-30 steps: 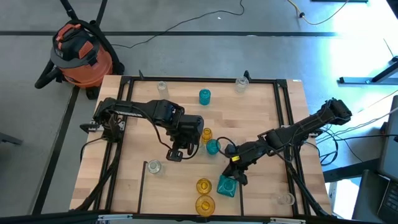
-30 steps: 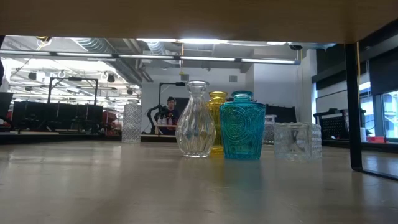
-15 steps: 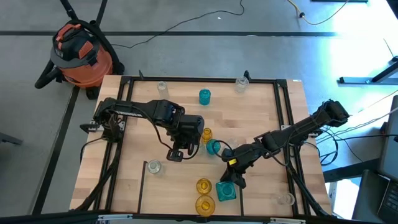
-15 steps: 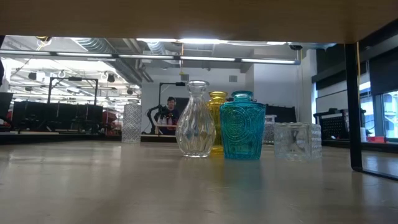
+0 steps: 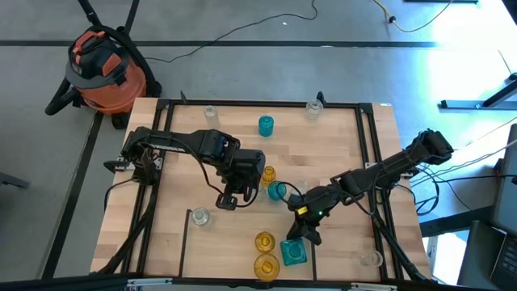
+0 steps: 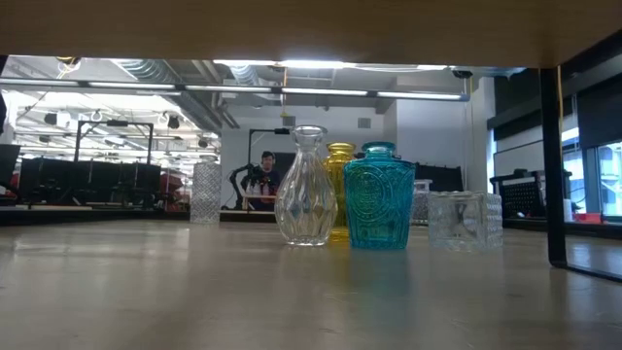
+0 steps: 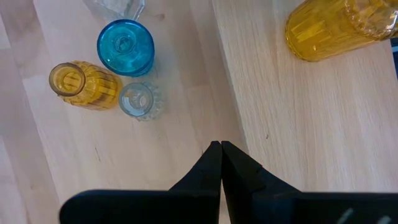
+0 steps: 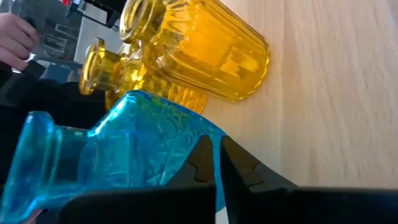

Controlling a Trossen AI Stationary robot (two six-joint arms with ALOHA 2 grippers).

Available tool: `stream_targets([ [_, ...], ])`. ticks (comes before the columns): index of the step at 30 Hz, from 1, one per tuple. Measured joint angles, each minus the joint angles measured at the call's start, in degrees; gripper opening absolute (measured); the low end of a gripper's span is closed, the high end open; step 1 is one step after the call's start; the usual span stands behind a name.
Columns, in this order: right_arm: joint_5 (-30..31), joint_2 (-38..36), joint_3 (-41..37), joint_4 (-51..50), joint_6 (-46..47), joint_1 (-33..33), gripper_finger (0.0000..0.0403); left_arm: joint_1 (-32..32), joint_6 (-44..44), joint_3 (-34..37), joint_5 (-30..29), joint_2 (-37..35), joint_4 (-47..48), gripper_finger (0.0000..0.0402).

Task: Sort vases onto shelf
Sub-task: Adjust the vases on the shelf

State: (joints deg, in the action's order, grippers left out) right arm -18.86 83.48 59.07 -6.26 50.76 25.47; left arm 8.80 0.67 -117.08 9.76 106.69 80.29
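My right gripper [image 5: 296, 235] is shut, its tips at the far side of a teal-blue square vase [image 5: 293, 251] that stands on the pale-wood shelf panel [image 5: 339, 137] near its near edge. Two amber vases [image 5: 265, 241] [image 5: 266, 265] stand just left of it; they also show in the right wrist view [image 8: 205, 50]. My left gripper [image 5: 229, 199] is shut and empty above the panel's middle left. A round teal vase [image 5: 277, 191], a small amber vase [image 5: 268, 174] and a clear one [image 7: 140, 99] stand right of it. My right gripper touches the teal-blue square vase's side wall [image 8: 186, 134] with the tips of its shut fingers. The fingers come slanting down from the far right. The vase stands upright with its base on the panel.
More vases stand on the table: clear ones [image 5: 211, 113] [image 5: 313, 109] and a teal one [image 5: 266, 125] at the far edge, clear ones at the near left [image 5: 200, 217] and near right [image 5: 371, 259]. Black frame rails [image 5: 367, 153] border the panel. The low view shows the vases [image 6: 379, 194] on the table beyond the shelf panel.
My right gripper has gone toward the table's near edge and a little left, fingers shut. The teal-blue square vase has slid along the panel toward the near edge ahead of it, staying upright, and now stands beside the two amber vases.
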Motion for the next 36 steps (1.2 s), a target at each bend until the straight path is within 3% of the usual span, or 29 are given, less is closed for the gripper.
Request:
stream_targets([
  [10, 0.6, 0.0, 0.0, 0.4, 1.4, 0.5, 0.0000, 0.0, 1.2, 0.0, 0.3, 0.0, 0.0, 0.0000],
  [24, 17.7, 0.0, 2.3, -4.5, 7.6, 5.8, 0.0000, 0.0, 2.5, 0.0, 0.4, 0.0, 0.0, 0.0000],
  [36, 25.1, 0.0, 8.0, -12.6, 2.8, 5.7, 0.0000, -0.7, 3.2, 0.0, 0.4, 0.0, 0.0, 0.0000],
])
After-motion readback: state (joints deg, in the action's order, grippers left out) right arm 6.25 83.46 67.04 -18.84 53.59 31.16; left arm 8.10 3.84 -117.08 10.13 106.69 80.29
